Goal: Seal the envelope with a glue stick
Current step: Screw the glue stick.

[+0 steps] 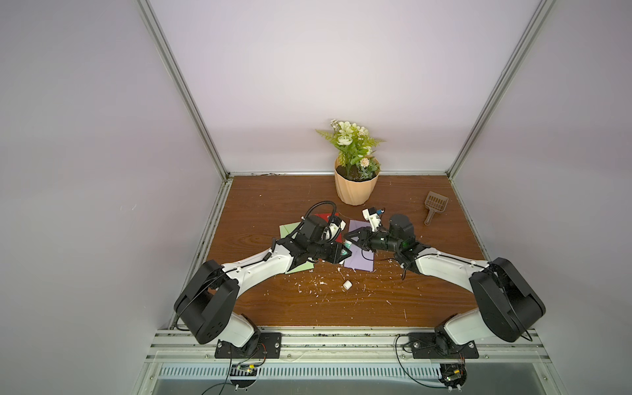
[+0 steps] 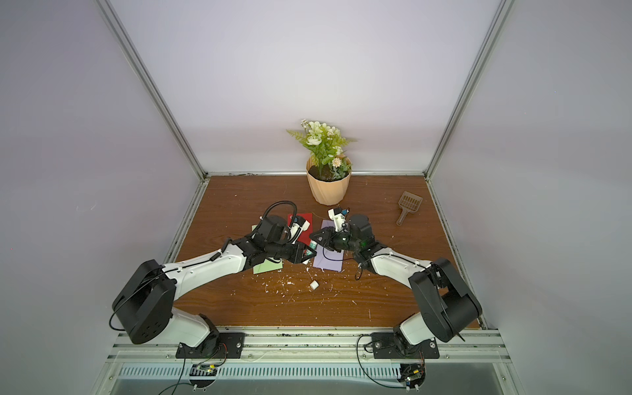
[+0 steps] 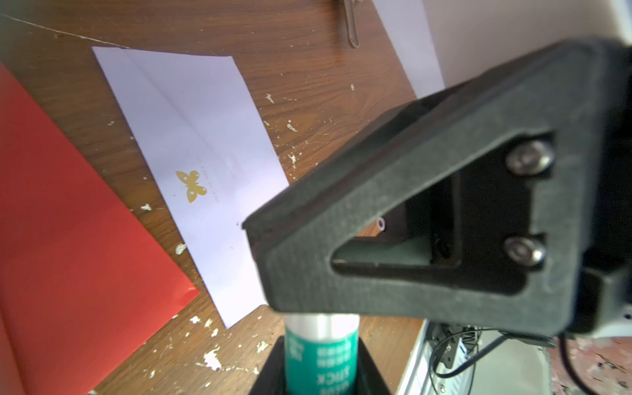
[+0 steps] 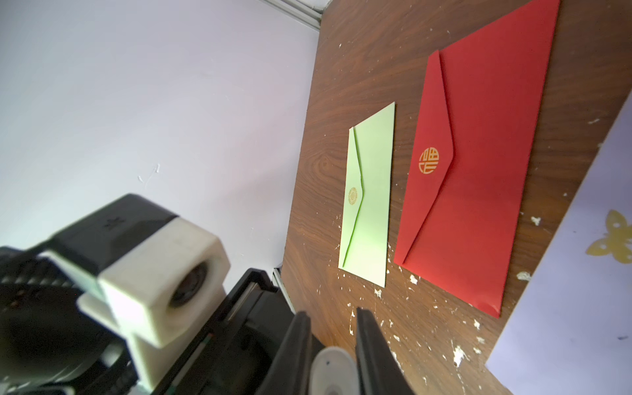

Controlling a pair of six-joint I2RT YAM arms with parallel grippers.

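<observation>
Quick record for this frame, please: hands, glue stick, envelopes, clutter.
Left hand: closed on the glue stick at its green label
Right hand: closed on the stick's white end
Envelopes: purple envelope, red envelope, green envelope, flat on the table, flaps up
Clutter: potted plant, scoop, white crumbs

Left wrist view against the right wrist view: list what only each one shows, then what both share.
Only the left wrist view: the glue stick's green label band, gripped by the left gripper.
Only the right wrist view: the green envelope, the red envelope's flap with its gold emblem, and the right gripper shut on the stick's white end.
Both: the red envelope, the lilac envelope with its gold butterfly, the flecked wooden table.
</observation>
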